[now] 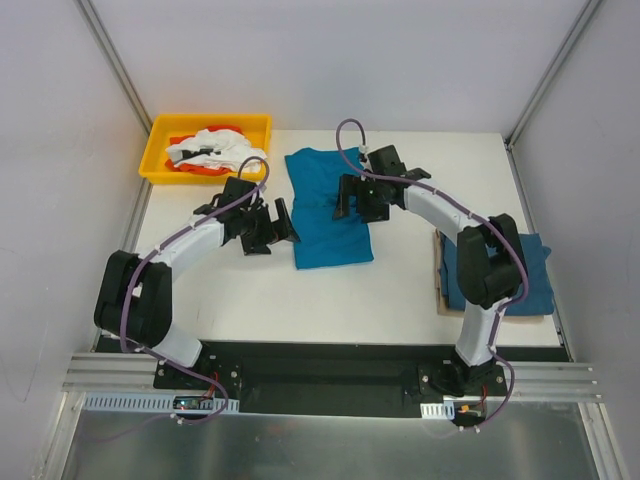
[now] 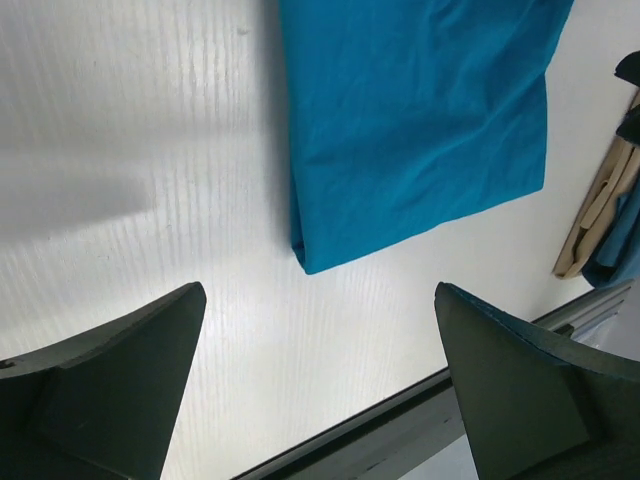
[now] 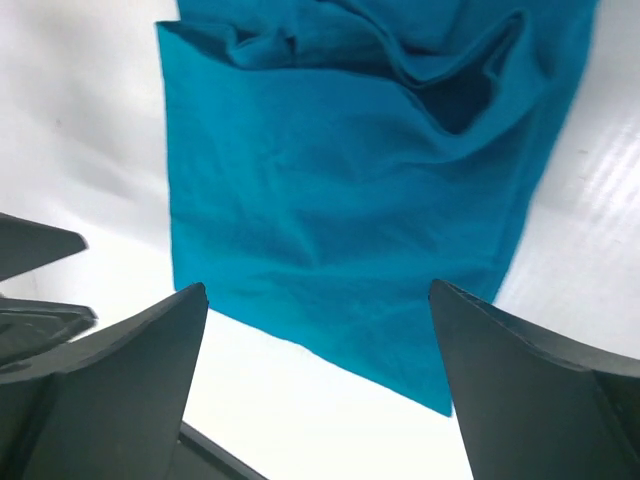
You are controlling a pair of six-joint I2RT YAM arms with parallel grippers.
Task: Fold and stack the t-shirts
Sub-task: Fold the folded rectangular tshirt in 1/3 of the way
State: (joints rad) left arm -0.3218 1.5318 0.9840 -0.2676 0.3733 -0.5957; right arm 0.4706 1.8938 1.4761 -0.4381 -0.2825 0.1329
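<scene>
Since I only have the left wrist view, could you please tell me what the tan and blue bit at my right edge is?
Observer: Those are folded blue shirts lying on a piece of cardboard on the right; I cannot count them.
Operator: Thank you. Where is the other arm, please?
Observer: The right arm reaches over the shirt in the middle, with its jaws wide open and holding nothing.
Operator: Is there anything at the far left?
Observer: A yellow bin stands there, holding white and orange cloth; I see no blue in it.
</scene>
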